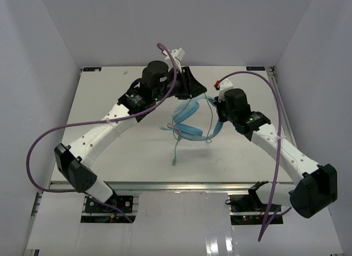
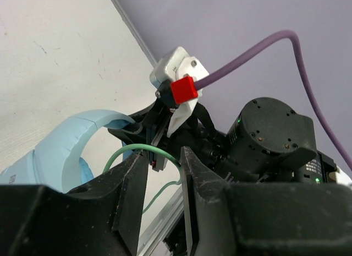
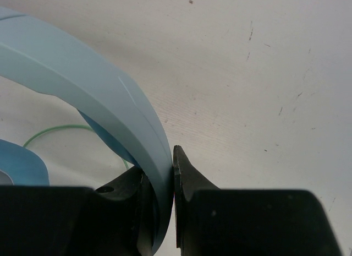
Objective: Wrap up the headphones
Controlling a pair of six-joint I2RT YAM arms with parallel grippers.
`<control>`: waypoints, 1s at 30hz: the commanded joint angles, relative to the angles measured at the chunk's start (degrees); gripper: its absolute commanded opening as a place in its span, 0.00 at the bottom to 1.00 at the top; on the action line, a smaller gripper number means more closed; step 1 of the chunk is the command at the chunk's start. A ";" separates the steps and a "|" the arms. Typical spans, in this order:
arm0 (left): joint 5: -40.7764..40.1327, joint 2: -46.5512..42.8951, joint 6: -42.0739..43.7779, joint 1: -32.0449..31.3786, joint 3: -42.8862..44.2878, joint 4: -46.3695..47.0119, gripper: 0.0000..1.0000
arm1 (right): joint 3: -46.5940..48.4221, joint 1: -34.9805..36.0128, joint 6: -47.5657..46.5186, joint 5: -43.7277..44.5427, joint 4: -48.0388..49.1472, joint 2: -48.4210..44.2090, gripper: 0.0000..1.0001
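The light blue headphones (image 1: 187, 124) are held up over the middle of the table. Their thin pale green cable (image 1: 176, 148) hangs down to the small plug (image 1: 174, 163) on the table. My right gripper (image 1: 219, 115) is shut on the headband (image 3: 82, 74), which is pinched between its fingertips in the right wrist view (image 3: 159, 162). My left gripper (image 1: 197, 92) is behind the headphones, open. In the left wrist view (image 2: 164, 152) the green cable (image 2: 126, 149) arcs across the gap at its fingertips. The headband (image 2: 60, 151) curves to the left of it.
The right arm's wrist with its white mount and red block (image 2: 184, 90) is very close in front of the left gripper. Thick purple arm cables (image 1: 275, 118) loop at both sides. The table's right rail (image 1: 280, 102) and white walls enclose the space.
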 commanded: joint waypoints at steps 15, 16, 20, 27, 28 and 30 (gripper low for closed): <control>-3.80 -2.87 -0.59 3.69 -1.98 0.17 0.40 | -0.56 0.46 0.71 -10.34 5.16 -3.58 0.08; -3.83 -3.04 -0.61 3.75 -2.38 -0.02 0.40 | -0.48 0.48 0.71 -10.45 5.08 -3.64 0.08; -4.23 -4.22 -0.90 3.91 -4.48 -0.12 0.40 | -0.68 0.46 0.71 -11.50 4.96 -3.92 0.08; -1.37 -1.47 -2.49 4.03 -2.50 1.26 0.40 | -0.75 0.52 0.71 -14.69 4.94 -3.22 0.08; -0.53 -0.37 -3.11 3.98 -1.92 1.70 0.40 | -0.70 0.52 0.71 -14.83 4.94 -3.13 0.08; 1.40 1.35 -4.01 4.06 -0.23 2.22 0.39 | -0.70 0.52 0.71 -14.84 5.03 -3.03 0.08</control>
